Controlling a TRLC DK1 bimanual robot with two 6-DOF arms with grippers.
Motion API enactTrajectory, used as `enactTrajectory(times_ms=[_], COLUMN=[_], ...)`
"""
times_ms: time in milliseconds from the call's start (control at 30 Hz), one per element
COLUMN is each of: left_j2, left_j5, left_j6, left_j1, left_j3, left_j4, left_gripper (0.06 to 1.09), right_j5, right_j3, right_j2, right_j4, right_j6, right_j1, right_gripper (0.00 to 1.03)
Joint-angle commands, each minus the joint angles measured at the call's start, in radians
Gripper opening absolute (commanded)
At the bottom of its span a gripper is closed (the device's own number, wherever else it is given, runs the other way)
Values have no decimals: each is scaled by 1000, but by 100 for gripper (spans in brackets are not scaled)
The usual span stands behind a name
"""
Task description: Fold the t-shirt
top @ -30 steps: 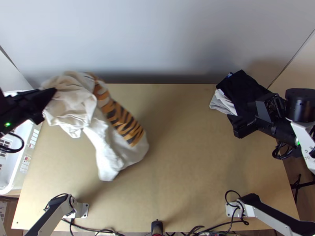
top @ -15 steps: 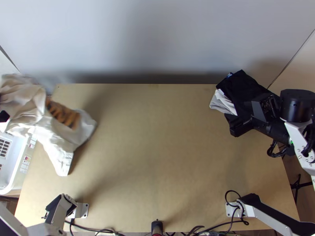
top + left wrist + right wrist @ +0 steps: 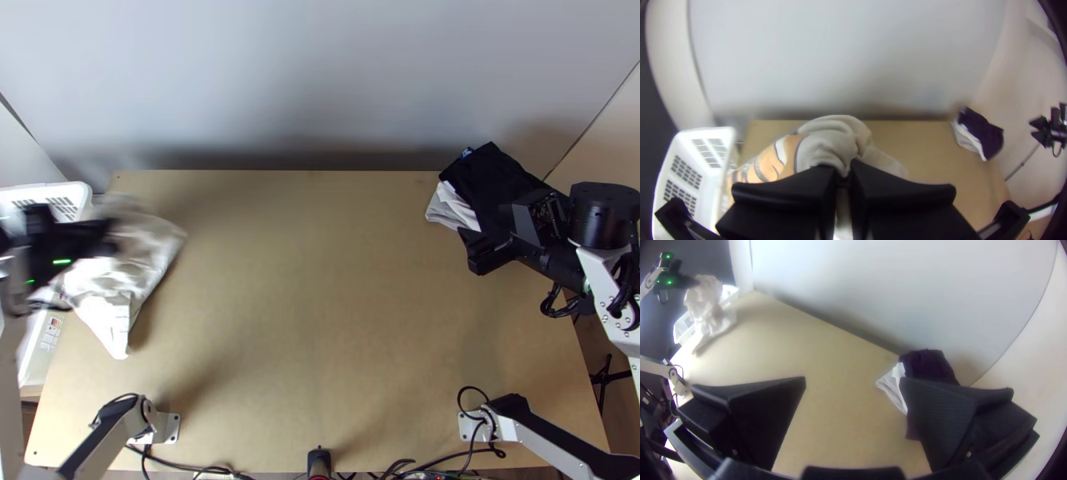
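In the top view my left gripper point(image 3: 108, 236) is a dark blur at the left, over the white t-shirt point(image 3: 136, 268), whose lower part lies bunched at the table's left side. The left wrist view has my left gripper point(image 3: 843, 175) shut on a gathered part of the t-shirt point(image 3: 829, 142); orange and black stripes run down one side of the hanging cloth. My right gripper point(image 3: 472, 252) stands beside the dark cloth pile at the right; in the right wrist view this gripper point(image 3: 853, 382) is open, with bare table between its fingers.
A white plastic basket point(image 3: 669, 178) stands past the table's left edge, partly behind the t-shirt. Folded dark and white cloths point(image 3: 500, 180) lie at the back right, close to my right gripper. A pale wall point(image 3: 320, 80) rises behind the table point(image 3: 320, 304).
My left gripper has carried the t-shirt leftward, and the cloth that stretched toward the middle has drawn back to the left side. The right arm has shifted only slightly.
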Motion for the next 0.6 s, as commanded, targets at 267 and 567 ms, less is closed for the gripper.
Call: enactTrajectory(times_ms=[267, 567], left_j2=[471, 735], left_j5=[149, 59], left_j6=[-200, -322], left_j1=[-945, -1160], left_j3=[14, 278], left_j4=[214, 383], left_gripper=[9, 18], right_j5=[-1, -1], right_j3=[-53, -114], right_j2=[3, 55], right_j4=[38, 88], right_j6=[12, 9], right_j1=[-12, 23], right_gripper=[98, 98])
